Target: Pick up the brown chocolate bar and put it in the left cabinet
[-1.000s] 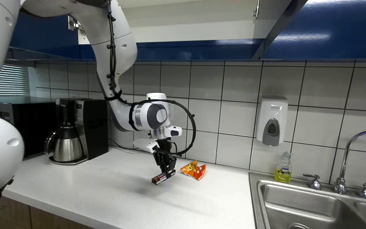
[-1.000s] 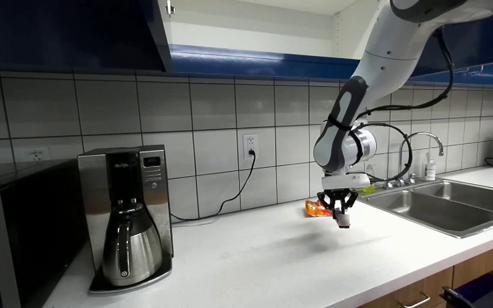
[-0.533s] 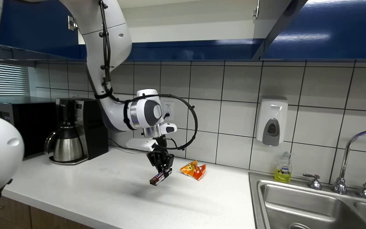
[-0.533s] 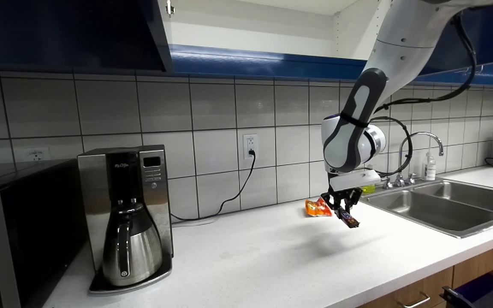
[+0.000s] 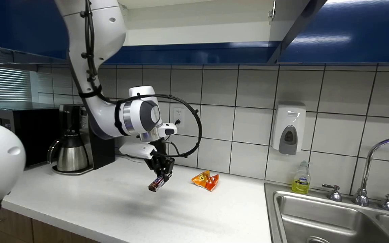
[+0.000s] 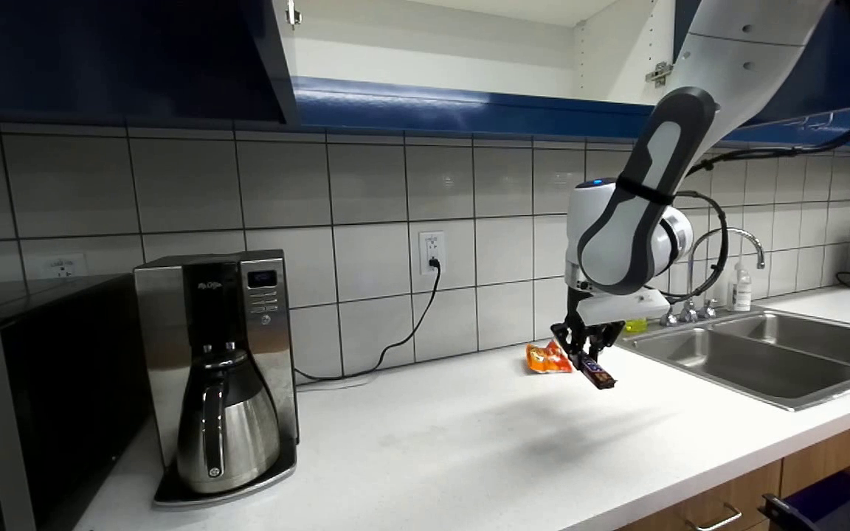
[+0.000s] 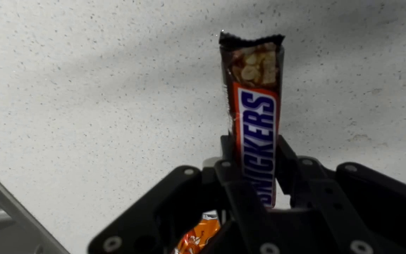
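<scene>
The brown chocolate bar (image 7: pixel 256 102) is a Snickers in a dark wrapper. My gripper (image 7: pixel 253 150) is shut on it, one finger on each long side, and much of the bar sticks out past the fingertips. In both exterior views, the gripper (image 5: pixel 163 175) (image 6: pixel 586 360) holds the bar (image 5: pixel 156 184) (image 6: pixel 598 375) above the white counter, slightly tilted with its free end lower. The left cabinet (image 5: pixel 198 32) stands open overhead, its white interior showing; it also shows in an exterior view (image 6: pixel 432 51). The bar is well below it.
A crumpled orange wrapper (image 5: pixel 206 180) (image 6: pixel 547 358) lies on the counter near the wall. A coffee maker (image 6: pixel 215 369) and microwave (image 6: pixel 49 398) stand at one end, a sink (image 5: pixel 319 216) at the other. An open blue door (image 5: pixel 346 33) hangs beside the cabinet.
The arm has moved back from the wall and slightly up with the bar, leftward in an exterior view. The bar has turned a little. It stays in the gripper.
</scene>
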Controlling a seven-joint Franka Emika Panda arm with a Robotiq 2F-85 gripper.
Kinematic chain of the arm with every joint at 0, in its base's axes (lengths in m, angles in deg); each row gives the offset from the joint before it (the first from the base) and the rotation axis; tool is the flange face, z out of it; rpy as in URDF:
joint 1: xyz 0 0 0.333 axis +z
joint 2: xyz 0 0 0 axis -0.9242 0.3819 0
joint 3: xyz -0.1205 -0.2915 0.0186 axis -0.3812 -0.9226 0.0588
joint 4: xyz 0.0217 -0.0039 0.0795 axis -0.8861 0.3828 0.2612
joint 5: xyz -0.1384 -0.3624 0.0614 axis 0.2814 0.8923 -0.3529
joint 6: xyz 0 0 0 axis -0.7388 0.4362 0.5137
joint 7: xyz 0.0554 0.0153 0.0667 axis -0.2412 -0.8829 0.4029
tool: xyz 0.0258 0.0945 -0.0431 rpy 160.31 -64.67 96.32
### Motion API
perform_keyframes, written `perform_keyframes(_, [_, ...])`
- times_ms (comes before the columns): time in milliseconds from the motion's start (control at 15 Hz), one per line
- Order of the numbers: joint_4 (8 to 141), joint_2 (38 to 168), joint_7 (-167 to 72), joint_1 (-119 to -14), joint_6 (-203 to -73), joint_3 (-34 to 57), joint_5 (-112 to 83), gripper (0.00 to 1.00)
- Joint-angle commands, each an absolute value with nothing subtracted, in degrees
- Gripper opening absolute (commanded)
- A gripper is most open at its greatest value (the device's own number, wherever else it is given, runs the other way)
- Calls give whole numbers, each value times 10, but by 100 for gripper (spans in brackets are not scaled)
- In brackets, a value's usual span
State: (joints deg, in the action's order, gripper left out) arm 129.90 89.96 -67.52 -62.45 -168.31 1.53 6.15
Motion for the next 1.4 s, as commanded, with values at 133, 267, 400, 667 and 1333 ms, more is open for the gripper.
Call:
perform_keyframes(133, [1380, 766, -668, -620, -1693, 21, 53, 7])
perform_keyframes(267, [1394, 719, -649, -665, -1681, 70, 24, 7])
perform_keyframes(400, [1403, 678, -626, -669, -1668, 86, -23, 7])
perform_keyframes(667, [1407, 603, -595, -676, -1634, 118, -94, 7])
perform_keyframes(1333, [1340, 504, -591, -699, -1555, 171, -132, 7])
